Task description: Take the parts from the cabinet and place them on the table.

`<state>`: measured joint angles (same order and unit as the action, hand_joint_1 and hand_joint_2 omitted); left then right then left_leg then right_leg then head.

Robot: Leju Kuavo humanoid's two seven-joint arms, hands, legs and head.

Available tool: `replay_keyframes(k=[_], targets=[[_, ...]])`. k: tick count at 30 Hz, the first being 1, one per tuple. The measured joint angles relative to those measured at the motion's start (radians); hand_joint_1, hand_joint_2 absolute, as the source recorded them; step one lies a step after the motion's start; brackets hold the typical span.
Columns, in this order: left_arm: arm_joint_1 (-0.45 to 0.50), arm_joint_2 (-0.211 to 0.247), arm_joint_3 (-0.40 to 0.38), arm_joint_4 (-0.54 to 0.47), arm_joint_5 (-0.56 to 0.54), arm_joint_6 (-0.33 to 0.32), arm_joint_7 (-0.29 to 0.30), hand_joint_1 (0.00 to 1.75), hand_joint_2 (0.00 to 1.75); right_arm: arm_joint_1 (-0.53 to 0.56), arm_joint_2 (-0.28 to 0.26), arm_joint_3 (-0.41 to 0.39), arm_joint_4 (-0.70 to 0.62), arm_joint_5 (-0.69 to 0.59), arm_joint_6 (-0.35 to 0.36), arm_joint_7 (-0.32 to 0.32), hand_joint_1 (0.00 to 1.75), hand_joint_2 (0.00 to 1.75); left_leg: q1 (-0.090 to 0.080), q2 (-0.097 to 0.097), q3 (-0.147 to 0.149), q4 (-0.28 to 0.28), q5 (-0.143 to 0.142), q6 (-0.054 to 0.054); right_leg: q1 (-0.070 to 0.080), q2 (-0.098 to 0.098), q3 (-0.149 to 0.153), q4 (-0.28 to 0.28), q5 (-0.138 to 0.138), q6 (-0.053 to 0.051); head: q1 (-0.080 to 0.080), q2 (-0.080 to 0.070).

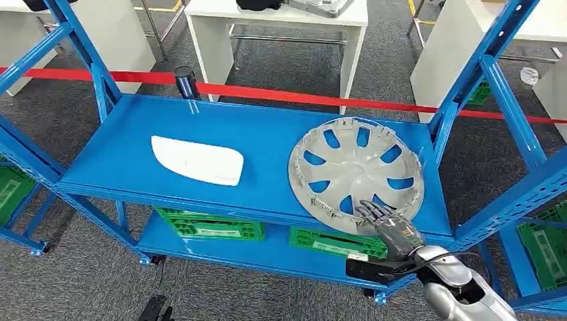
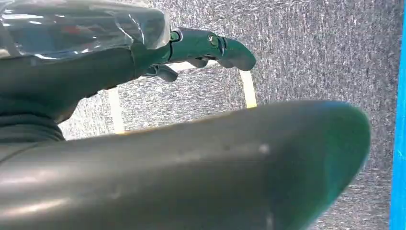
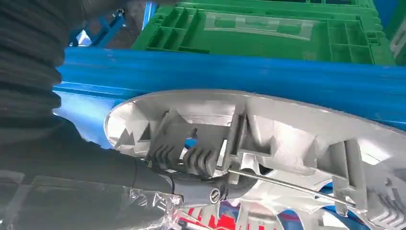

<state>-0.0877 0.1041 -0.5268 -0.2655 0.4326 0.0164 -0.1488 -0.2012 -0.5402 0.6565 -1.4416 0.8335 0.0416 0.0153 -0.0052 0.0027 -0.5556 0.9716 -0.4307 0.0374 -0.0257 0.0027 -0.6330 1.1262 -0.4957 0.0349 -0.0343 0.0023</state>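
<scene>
Where the head view blurs it, right robot hand (image 1: 386, 221) fingers (image 3: 191, 160) hooked inside hubcap (image 1: 356, 174) rim.

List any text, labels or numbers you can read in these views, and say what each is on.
No text is readable.
Green crates under the blue shelf: pale labels, too small to read.
Hubcap, touched by the right hand: no lettering shows.
White part: blank.

We can read no text, number or brand anywhere; the pale labels on the green plastic crates (image 1: 212, 226) are too blurred to make out.
</scene>
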Motion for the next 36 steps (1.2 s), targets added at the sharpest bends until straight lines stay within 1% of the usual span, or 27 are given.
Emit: replay_keyframes(k=[1,2,3,4,5,7,8,10,11,12,13,14,16,17,18,20,22,23,24,26,27,28,29,31,32,34,36], targets=[[0.0,-0.001,0.0,0.0,0.0,0.0,-0.001,0.0,0.0,0.0,-0.003,0.0,0.0,-0.002,0.0,0.002,1.61,1.75,0.0,-0.002,-0.001,0.008,-0.004,-0.005,-0.003,-0.004,0.043,-0.083,0.029,0.005,0.0,0.0],[-0.001,0.0,0.0,0.0,0.0,0.0,-0.002,0.0,0.0,-0.001,-0.003,0.0,0.0,-0.006,-0.004,0.004,1.57,1.75,-0.006,-0.004,-0.005,0.018,-0.011,-0.014,0.002,-0.004,0.056,-0.112,0.029,-0.012,-0.001,0.0],[-0.002,0.001,0.0,0.0,-0.002,0.001,-0.003,0.0,0.0,0.001,-0.004,-0.001,-0.005,-0.011,-0.009,0.008,1.62,1.75,-0.007,-0.005,-0.007,0.022,-0.014,-0.018,0.001,-0.003,0.057,-0.118,0.034,-0.024,-0.001,0.0],[-0.002,0.001,0.0,0.0,-0.002,0.001,-0.005,0.0,0.0,0.002,-0.006,-0.002,-0.008,-0.013,-0.015,0.011,1.66,1.75,-0.007,-0.005,-0.006,0.02,-0.014,-0.02,0.004,-0.003,0.057,-0.118,0.033,-0.03,-0.002,0.0],[-0.001,0.0,0.0,-0.001,-0.003,0.001,-0.005,0.0,0.0,0.004,-0.008,-0.005,-0.01,-0.016,-0.022,0.015,1.59,1.75,-0.004,-0.005,-0.005,0.019,-0.013,-0.024,0.009,-0.003,0.057,-0.118,0.032,-0.037,-0.001,0.0],[-0.001,0.002,0.0,-0.002,-0.004,0.0,-0.007,0.0,0.0,0.01,-0.011,-0.014,-0.021,-0.017,-0.034,0.025,1.57,1.75,0.0,-0.006,-0.012,0.031,-0.022,-0.033,-0.004,-0.003,0.066,-0.124,0.039,-0.048,0.0,0.0],[-0.001,0.001,0.0,-0.002,-0.004,0.0,-0.008,0.0,0.0,0.015,-0.012,-0.019,-0.027,-0.016,-0.04,0.027,1.52,1.75,0.0,-0.005,-0.028,0.065,-0.053,-0.04,-0.004,-0.004,0.067,-0.123,0.039,-0.053,-0.004,0.0],[-0.001,0.003,0.0,-0.002,-0.004,-0.002,-0.011,0.0,0.0,0.028,-0.011,-0.026,-0.039,-0.011,-0.044,0.031,1.5,1.75,0.008,-0.005,-0.097,0.223,-0.136,-0.053,-0.005,-0.004,0.064,-0.123,0.041,-0.056,-0.005,0.0],[0.001,0.002,0.0,-0.002,-0.004,-0.005,-0.011,0.0,0.0,0.031,-0.011,-0.031,-0.042,-0.011,-0.046,0.031,1.47,1.75,0.011,-0.005,-0.134,0.303,-0.165,-0.057,-0.004,-0.004,0.063,-0.122,0.041,-0.056,-0.005,0.0],[0.003,0.002,0.0,-0.002,-0.003,-0.006,-0.013,0.0,0.0,0.035,-0.01,-0.034,-0.045,-0.009,-0.048,0.032,1.47,1.75,0.014,-0.004,-0.159,0.354,-0.175,-0.06,-0.004,-0.004,0.062,-0.122,0.041,-0.055,-0.005,0.0],[0.004,0.002,0.0,-0.002,-0.003,-0.008,-0.015,0.0,0.0,0.038,-0.01,-0.037,-0.047,-0.009,-0.049,0.033,1.54,1.75,0.017,-0.004,-0.157,0.347,-0.16,-0.06,-0.005,-0.004,0.063,-0.122,0.04,-0.055,-0.005,0.0],[0.004,0.002,0.0,-0.002,-0.003,-0.009,-0.018,0.0,0.0,0.041,-0.01,-0.042,-0.049,-0.009,-0.05,0.034,1.5,1.75,0.019,-0.004,-0.133,0.294,-0.125,-0.06,-0.005,-0.004,0.064,-0.122,0.04,-0.055,-0.005,0.0],[0.004,0.003,0.0,-0.002,-0.002,-0.009,-0.022,0.0,0.0,0.05,-0.008,-0.057,-0.06,-0.01,-0.057,0.034,1.57,1.75,0.021,-0.004,-0.037,0.097,-0.033,-0.057,-0.006,-0.003,0.066,-0.122,0.04,-0.054,-0.005,0.0],[0.003,0.003,0.0,-0.002,0.0,-0.009,-0.024,0.0,0.0,0.058,-0.007,-0.067,-0.067,-0.01,-0.061,0.034,1.59,1.75,0.02,-0.006,-0.003,0.026,-0.027,-0.054,-0.005,-0.003,0.065,-0.123,0.041,-0.053,-0.005,0.0],[0.003,0.003,0.0,-0.002,0.003,-0.009,-0.026,0.0,0.0,0.066,-0.006,-0.075,-0.072,-0.011,-0.065,0.034,1.54,1.75,0.013,-0.006,-0.003,0.023,-0.029,-0.048,0.003,-0.003,0.06,-0.122,0.042,-0.044,-0.004,0.0],[0.007,0.002,0.0,-0.002,0.007,-0.009,-0.027,0.0,0.0,0.078,-0.002,-0.088,-0.079,-0.011,-0.071,0.034,1.55,1.75,0.008,-0.006,-0.011,0.027,-0.029,-0.04,-0.001,-0.003,0.056,-0.123,0.045,-0.033,-0.004,0.0],[0.008,0.003,0.0,-0.002,0.01,-0.008,-0.029,0.0,0.0,0.085,0.0,-0.103,-0.086,-0.011,-0.074,0.034,1.55,1.75,0.008,-0.005,-0.002,0.013,-0.018,-0.02,0.0,-0.004,0.058,-0.127,0.051,-0.014,-0.004,0.0],[0.007,0.001,0.0,-0.002,0.014,-0.008,-0.031,0.0,0.0,0.085,0.003,-0.112,-0.086,-0.011,-0.076,0.031,1.55,1.75,0.012,-0.003,0.004,0.001,-0.01,-0.01,-0.002,-0.005,0.035,-0.094,0.032,-0.017,-0.001,0.0],[0.007,0.001,0.0,-0.002,0.016,-0.008,-0.032,0.0,0.0,0.084,0.004,-0.117,-0.086,-0.011,-0.078,0.029,1.54,1.75,0.012,-0.004,0.002,0.0,-0.006,-0.003,-0.002,-0.005,0.009,-0.038,-0.001,-0.027,0.001,0.0],[0.009,-0.001,0.0,-0.002,0.019,-0.008,-0.034,0.0,0.0,0.086,0.007,-0.125,-0.086,-0.008,-0.085,0.027,1.52,1.75,0.005,-0.004,-0.003,0.0,-0.006,-0.001,0.0,-0.005,-0.072,0.132,-0.072,-0.038,0.003,0.0],[0.01,-0.001,0.0,-0.002,0.021,-0.008,-0.035,0.0,0.0,0.088,0.011,-0.13,-0.086,-0.008,-0.087,0.026,1.54,1.75,0.002,-0.004,-0.005,0.002,-0.005,0.0,0.0,-0.005,-0.099,0.188,-0.087,-0.037,0.003,0.0],[0.011,-0.001,0.001,-0.002,0.024,-0.008,-0.035,0.0,0.0,0.09,0.014,-0.135,-0.086,-0.006,-0.09,0.024,1.57,1.75,0.0,-0.005,-0.006,0.003,-0.005,0.0,0.001,-0.005,-0.102,0.194,-0.083,-0.032,0.003,0.0],[0.012,-0.001,0.001,-0.002,0.027,-0.008,-0.037,0.0,0.0,0.09,0.016,-0.139,-0.086,-0.005,-0.094,0.024,1.52,1.75,-0.001,-0.005,-0.006,0.005,-0.005,0.0,0.001,-0.005,-0.081,0.155,-0.063,-0.025,0.003,0.0],[0.012,-0.004,0.001,-0.002,0.028,-0.008,-0.038,0.0,0.0,0.09,0.022,-0.151,-0.091,-0.003,-0.11,0.02,1.57,1.75,-0.002,-0.007,-0.006,0.013,-0.01,-0.003,0.001,-0.005,0.016,-0.036,0.013,-0.012,0.003,0.0],[0.012,-0.005,0.001,-0.002,0.029,-0.008,-0.04,0.0,0.0,0.09,0.026,-0.16,-0.097,-0.001,-0.125,0.02,1.55,1.75,-0.003,-0.007,-0.008,0.02,-0.014,-0.009,0.001,-0.007,0.053,-0.116,0.027,-0.016,0.003,0.0],[0.012,-0.005,0.001,-0.002,0.029,-0.007,-0.041,0.0,0.0,0.09,0.035,-0.177,-0.112,0.003,-0.158,0.014,1.59,1.75,-0.011,-0.007,-0.016,0.026,-0.018,-0.016,0.007,-0.005,0.057,-0.114,0.032,-0.033,0.001,0.0],[0.014,-0.008,0.001,-0.002,0.029,-0.007,-0.042,0.0,0.0,0.089,0.051,-0.193,-0.129,0.009,-0.187,0.011,1.59,1.75,-0.007,-0.006,-0.015,0.025,-0.015,-0.022,0.011,-0.003,0.054,-0.114,0.034,-0.04,0.002,0.0]])
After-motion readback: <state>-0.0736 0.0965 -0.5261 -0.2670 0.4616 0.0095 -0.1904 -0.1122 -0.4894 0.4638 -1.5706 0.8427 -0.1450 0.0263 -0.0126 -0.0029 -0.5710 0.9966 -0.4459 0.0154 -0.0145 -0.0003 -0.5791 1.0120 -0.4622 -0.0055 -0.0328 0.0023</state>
